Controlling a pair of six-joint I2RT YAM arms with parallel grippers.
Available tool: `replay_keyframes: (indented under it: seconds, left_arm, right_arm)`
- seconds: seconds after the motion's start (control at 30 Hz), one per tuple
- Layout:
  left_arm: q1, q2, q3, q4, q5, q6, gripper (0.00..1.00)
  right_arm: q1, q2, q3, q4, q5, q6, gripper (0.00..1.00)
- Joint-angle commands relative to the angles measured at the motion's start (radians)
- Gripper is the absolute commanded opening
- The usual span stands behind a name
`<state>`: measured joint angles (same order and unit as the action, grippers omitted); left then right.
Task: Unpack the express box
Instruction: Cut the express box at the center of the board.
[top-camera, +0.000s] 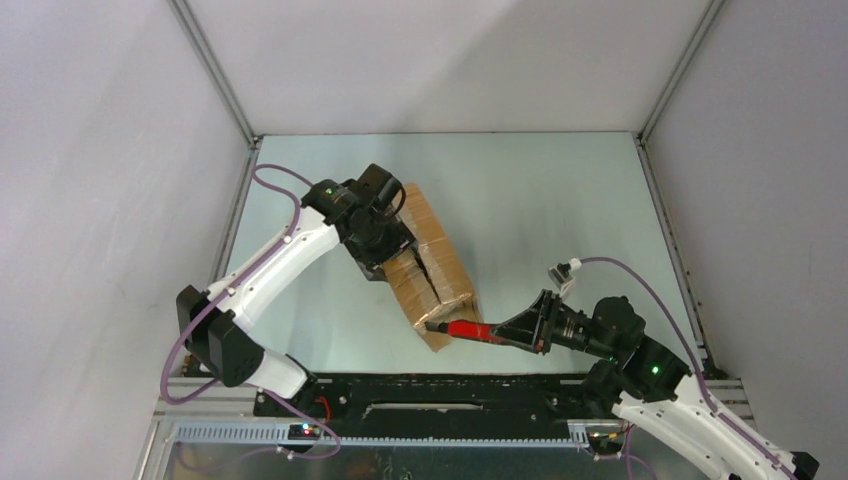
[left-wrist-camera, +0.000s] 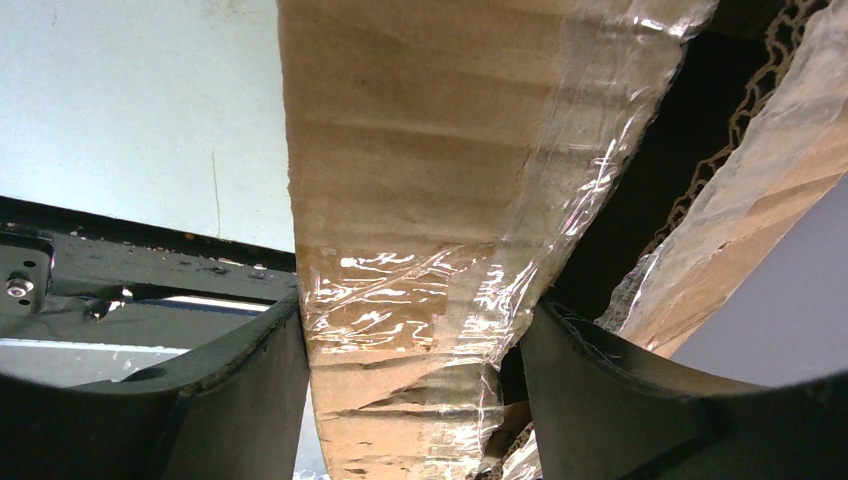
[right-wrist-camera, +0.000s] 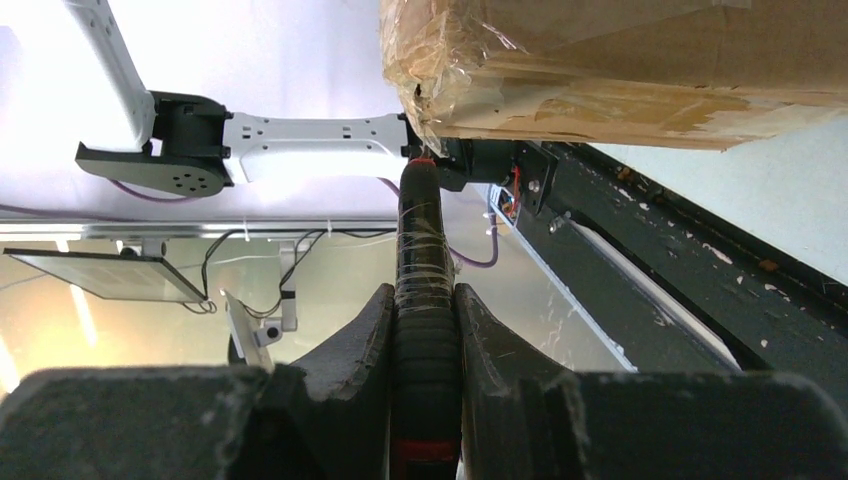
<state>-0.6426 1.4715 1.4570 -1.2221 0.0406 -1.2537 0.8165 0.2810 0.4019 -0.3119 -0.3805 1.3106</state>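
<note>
- Table (top-camera: 560, 200): pale green top. The express box (top-camera: 447, 255) is held slantwise above it, left of centre and between the two arms, with a dark gap along its top seam.
- Left gripper (left-wrist-camera: 410, 380): jaws set wide but clamped on a taped cardboard flap, steadying the carton.
- Right gripper (right-wrist-camera: 427, 330): pinched narrow on a red-and-black tool (top-camera: 465, 329), whose tip touches the box's near end.
- Step, by my judgement: cutting the end tape. The next move calls for a shallow draw of the tip along the seam while the left hold stays firm.
</note>
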Motion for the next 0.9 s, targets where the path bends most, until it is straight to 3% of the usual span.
replay_keyframes:
  seconds: [0.0,0.27,0.6,0.87]
  left_arm:
    - [-0.006,0.001,0.019,0.02,0.055,-0.019,0.0]
    - [-0.014,-0.055,-0.027,0.066,0.104,-0.098,0.0]
    - [-0.022,-0.081,-0.023,0.061,0.107,-0.162,0.0]
    - [-0.016,-0.137,-0.072,0.068,0.084,-0.202,0.0]
  right_arm:
    - [0.01,-0.018,-0.005,0.073,0.065,0.015,0.0]
    - [0.079,-0.08,-0.118,0.201,0.214,0.079,0.0]
    - [0.251,-0.036,-0.175,0.354,0.48,0.069,0.0]
    - [0.337,-0.14,-0.197,0.269,0.707,0.049,0.0]
